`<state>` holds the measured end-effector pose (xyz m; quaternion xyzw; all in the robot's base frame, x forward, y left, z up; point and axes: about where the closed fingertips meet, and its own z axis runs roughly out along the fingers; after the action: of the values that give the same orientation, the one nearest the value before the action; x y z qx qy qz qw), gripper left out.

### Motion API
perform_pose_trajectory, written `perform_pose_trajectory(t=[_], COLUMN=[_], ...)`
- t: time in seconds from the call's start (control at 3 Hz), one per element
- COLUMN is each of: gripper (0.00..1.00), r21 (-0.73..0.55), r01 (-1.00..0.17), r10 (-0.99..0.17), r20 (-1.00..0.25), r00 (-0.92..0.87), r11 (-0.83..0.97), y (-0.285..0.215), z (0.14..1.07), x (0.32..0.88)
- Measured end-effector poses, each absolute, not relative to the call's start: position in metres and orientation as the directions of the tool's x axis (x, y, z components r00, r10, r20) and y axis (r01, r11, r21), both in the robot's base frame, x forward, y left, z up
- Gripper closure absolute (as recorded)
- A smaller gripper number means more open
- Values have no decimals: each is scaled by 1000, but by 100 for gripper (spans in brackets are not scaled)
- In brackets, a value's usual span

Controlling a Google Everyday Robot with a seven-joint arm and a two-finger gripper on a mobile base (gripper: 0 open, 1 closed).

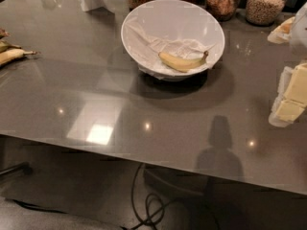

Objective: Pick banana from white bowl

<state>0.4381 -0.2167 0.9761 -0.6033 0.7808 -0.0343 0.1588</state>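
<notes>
- My gripper (pixel 291 97) shows as pale cream-and-yellow blocks at the right edge of the view. It hangs over the grey table (pixel 120 104), apart from the bowl and touching nothing I can see.
- The frame edge cuts the gripper off, but it is fully open. It holds nothing that I can see.
- The banana (pixel 183 61) lies on its side in the white bowl (pixel 144 20), low against the near right wall, with its dark stem tip pointing up and to the right.
- It rests on crumpled white paper (pixel 163 44). I judge the bowl's slope has let it settle there, and the near rim may get in the way of a low approach.
- The bowl stands near the back of the table, just in front of glass jars (pixel 261 4) whose tops are out of frame.
- Other bananas (pixel 12 54) at the left edge are cut off and not my target.
</notes>
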Motion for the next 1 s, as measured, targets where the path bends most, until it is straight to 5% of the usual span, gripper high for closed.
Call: perform_pose_trajectory(t=[1.0], gripper=[0], r21=[-223], r01=[-920], r10=[-894], r20=[-391], r00=[-218], r11=[321], y=[-164], z=[971], x=[490])
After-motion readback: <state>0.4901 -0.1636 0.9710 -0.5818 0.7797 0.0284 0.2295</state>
